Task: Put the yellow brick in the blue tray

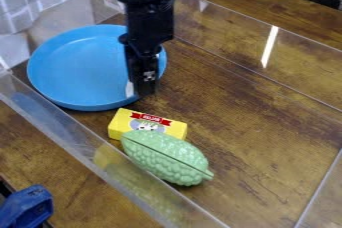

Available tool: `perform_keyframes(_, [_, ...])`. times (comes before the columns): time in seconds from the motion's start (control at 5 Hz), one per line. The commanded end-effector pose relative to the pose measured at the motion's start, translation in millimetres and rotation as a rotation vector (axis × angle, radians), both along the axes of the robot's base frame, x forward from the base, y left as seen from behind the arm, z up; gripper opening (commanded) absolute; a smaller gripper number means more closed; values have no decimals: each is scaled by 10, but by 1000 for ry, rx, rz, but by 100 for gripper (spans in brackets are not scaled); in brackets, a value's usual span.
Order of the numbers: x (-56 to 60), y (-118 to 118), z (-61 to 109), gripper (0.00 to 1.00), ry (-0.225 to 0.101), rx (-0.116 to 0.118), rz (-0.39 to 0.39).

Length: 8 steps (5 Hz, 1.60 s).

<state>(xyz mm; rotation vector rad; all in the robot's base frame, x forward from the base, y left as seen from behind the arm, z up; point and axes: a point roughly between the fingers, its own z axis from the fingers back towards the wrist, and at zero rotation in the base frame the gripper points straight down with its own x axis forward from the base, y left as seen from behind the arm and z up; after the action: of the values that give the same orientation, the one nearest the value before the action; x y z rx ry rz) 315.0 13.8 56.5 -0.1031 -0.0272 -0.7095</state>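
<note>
The yellow brick (147,125) lies flat on the wooden table, its red-and-grey label facing up, just below the blue tray (67,67). The tray is a wide round dish at the left with a small white object inside by its right rim. My gripper (142,80) points straight down over the tray's right rim, above and apart from the brick. Its dark fingers stand slightly apart with nothing visible between them. The gripper hides most of the small white object in the tray.
A bumpy green toy vegetable (168,159) lies against the brick's lower right side. A clear plastic wall (60,122) runs along the table's front left edge. A blue object (24,208) sits in the bottom left corner.
</note>
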Motion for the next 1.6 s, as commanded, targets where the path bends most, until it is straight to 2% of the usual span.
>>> perform_keyframes(0.0, [15,1,218,0,-71,8,-93])
perform_keyframes(0.4, [36,-15,339,0,-108,-7,-264])
perform_keyframes(0.6, [0,-58,390,0,-131,-12,-372])
perform_keyframes(0.8, [-13,-82,438,0,-156,-8,-478])
perform_keyframes(1.2, [-104,116,483,0,-156,-34,-482])
perform_keyframes(1.4, [-76,145,361,100,-158,-39,-438])
